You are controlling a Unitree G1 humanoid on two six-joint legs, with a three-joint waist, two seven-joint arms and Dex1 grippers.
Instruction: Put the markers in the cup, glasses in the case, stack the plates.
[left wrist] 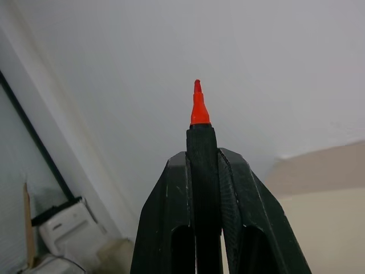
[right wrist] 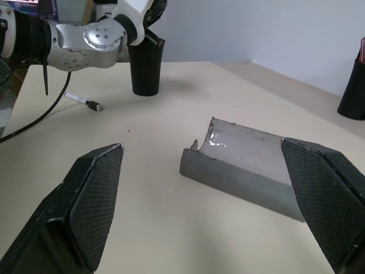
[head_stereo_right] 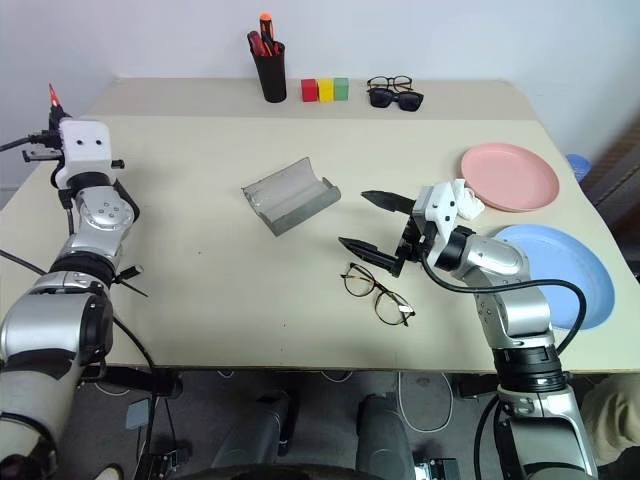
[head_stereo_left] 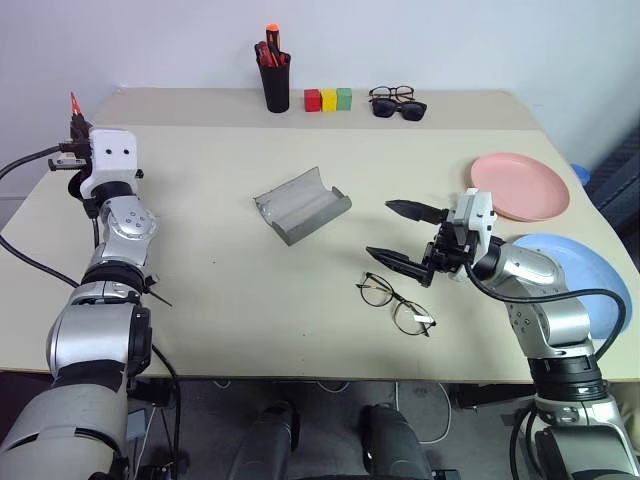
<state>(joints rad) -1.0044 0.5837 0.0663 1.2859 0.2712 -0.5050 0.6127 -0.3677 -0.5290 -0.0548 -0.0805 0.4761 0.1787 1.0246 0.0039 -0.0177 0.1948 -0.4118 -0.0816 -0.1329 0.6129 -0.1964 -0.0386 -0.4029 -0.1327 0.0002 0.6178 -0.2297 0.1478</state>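
Pale wall behind, beige worktop (head_stereo_left: pixel 220 300) in front. The left claw (left wrist: pixel 202 149) is pressed together on a red marker (left wrist: pixel 198 108), tip up, raised over the worktop's left side. The black cup (right wrist: pixel 145 68) stands just beside that wrist, so lowering the marker off-line could tip the cup or drop the marker off the near edge. The right claw (head_stereo_left: pixel 378 230) hangs spread wide, holding nothing, between the open grey case (head_stereo_left: pixel 300 205) and the wire-frame glasses (head_stereo_left: pixel 395 303). The glasses lie flat and thin, so a pinch may slip or bend them. The right arm reaches over the blue plate (head_stereo_left: pixel 585 280), which lies near the worktop's edge and could be nudged off.

Counted:
- one held marker
- one slim pen-like thing (right wrist: pixel 85 101) lying by the left arm
- one cup
- one case
- two plates, the other pink (head_stereo_left: pixel 520 185)
- three pairs of glasses, two at the back (head_stereo_left: pixel 397 100)
- three coloured blocks (head_stereo_left: pixel 328 99)
- one pen holder (head_stereo_left: pixel 275 85)
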